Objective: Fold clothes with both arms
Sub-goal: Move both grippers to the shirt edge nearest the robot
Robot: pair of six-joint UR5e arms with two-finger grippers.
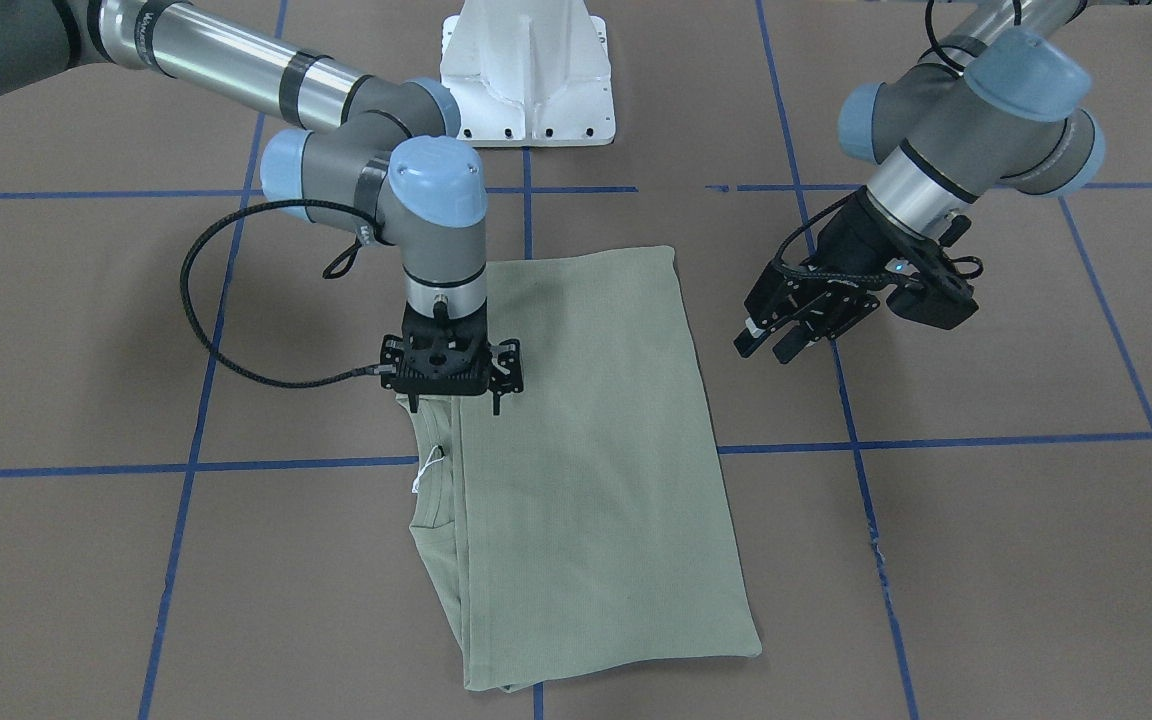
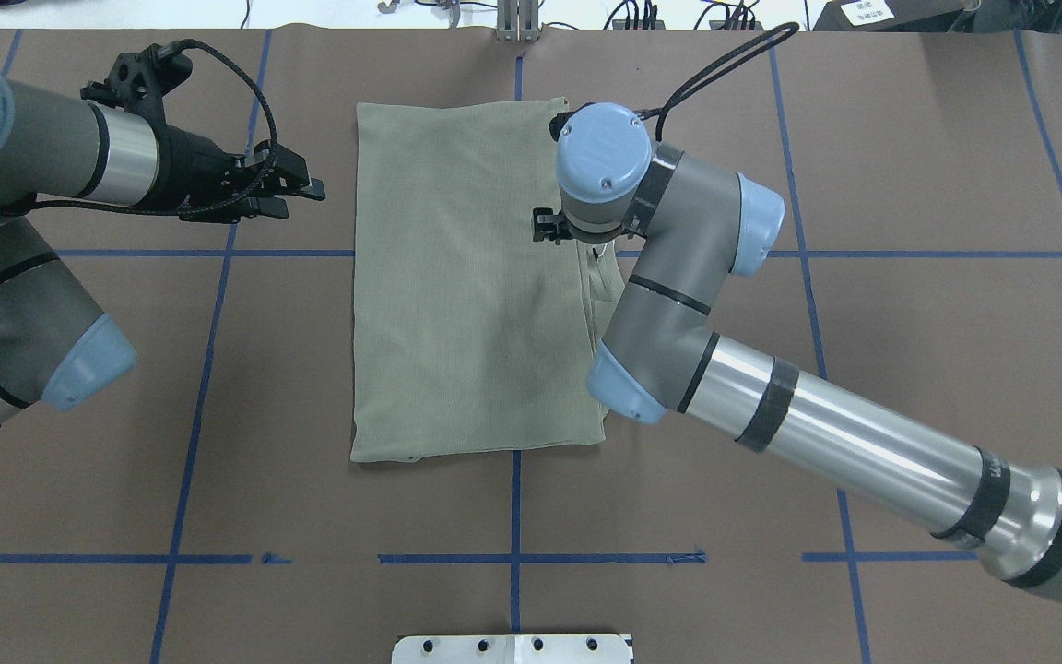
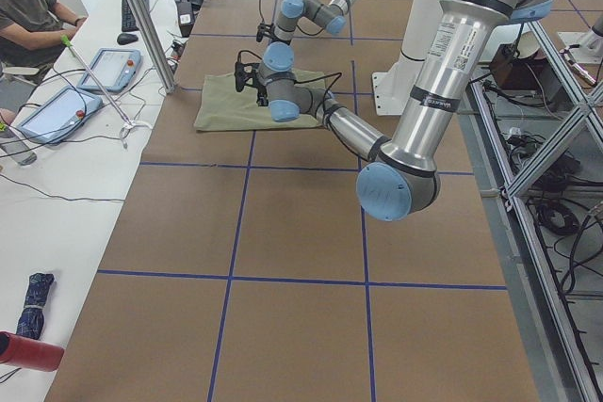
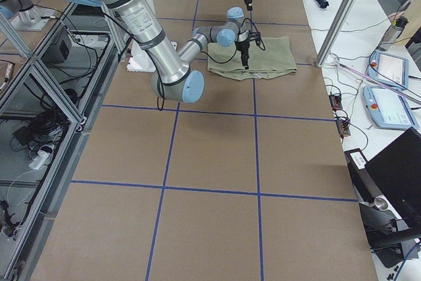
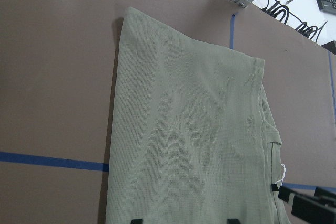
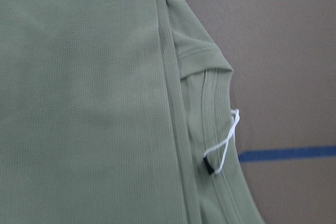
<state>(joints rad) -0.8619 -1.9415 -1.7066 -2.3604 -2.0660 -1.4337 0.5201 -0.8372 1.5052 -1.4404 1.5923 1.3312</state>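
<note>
Where the folded sage-green shirt (image 1: pixel 586 450) lies flat mid-frame on the brown tabletop (image 1: pixel 986 520), the right end effector (image 1: pixel 454 385) points straight down at the shirt's left edge in the front-facing view; it is open. The left end effector (image 1: pixel 768 350) hangs tilted right of the shirt, fingers spread, empty.

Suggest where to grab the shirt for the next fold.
Probably the far short edge's corners: the shirt lies flat as a long rectangle. Bring the left gripper in from the clean folded side, the right gripper from the layered collar side, pinching all layers.
</note>
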